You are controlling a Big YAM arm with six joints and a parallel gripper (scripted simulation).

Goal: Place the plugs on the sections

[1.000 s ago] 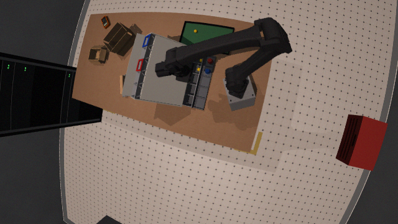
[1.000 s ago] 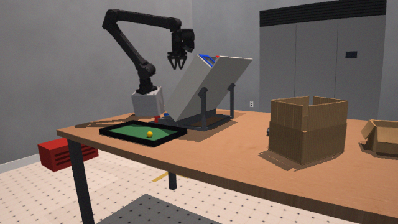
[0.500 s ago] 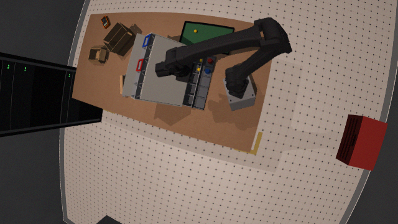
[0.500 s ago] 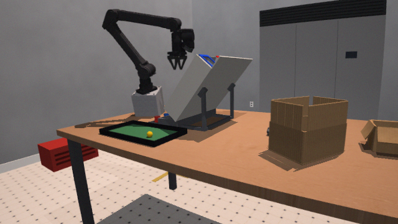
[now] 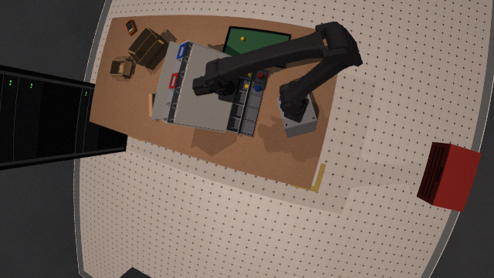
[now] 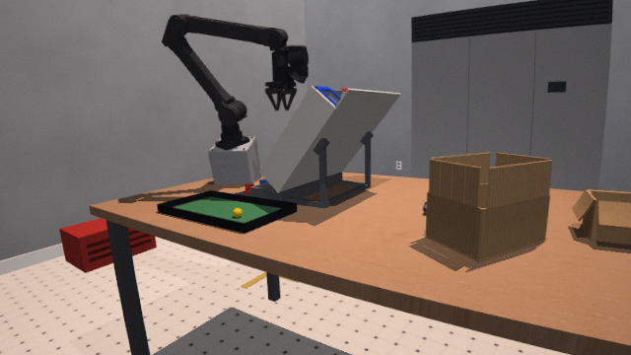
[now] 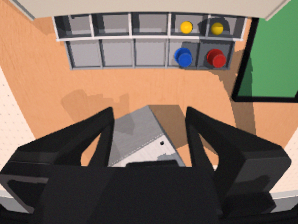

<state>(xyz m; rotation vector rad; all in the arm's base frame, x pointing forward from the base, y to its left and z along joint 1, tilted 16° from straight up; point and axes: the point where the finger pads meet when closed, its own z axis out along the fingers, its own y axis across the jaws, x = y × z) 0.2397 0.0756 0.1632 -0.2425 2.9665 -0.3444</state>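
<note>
tabletop (image 5: 285, 154) (image 6: 375, 256) (image 7: 45, 85): wood-look, fine grain, matt | large box (image 5: 148, 48) (image 6: 513, 222): brown corrugated cardboard, ribbed, dull | cover (image 5: 204, 104) (image 6: 291, 143): pale, smooth, matt | arm (image 5: 278, 50) (image 6: 227, 30): black, plastic-like, low sheen | marble (image 5: 242, 38) (image 6: 237, 213): smooth, slight gloss | tray floor (image 5: 251, 40) (image 6: 207, 207) (image 7: 272, 65): green, felt-like, matt

No visible change at the table

From where I'm standing, I can't pick out any movement over the last second, whether toward twelve, three, six or nine o'clock; everything seen from above and from the side looks just as it did.
</note>
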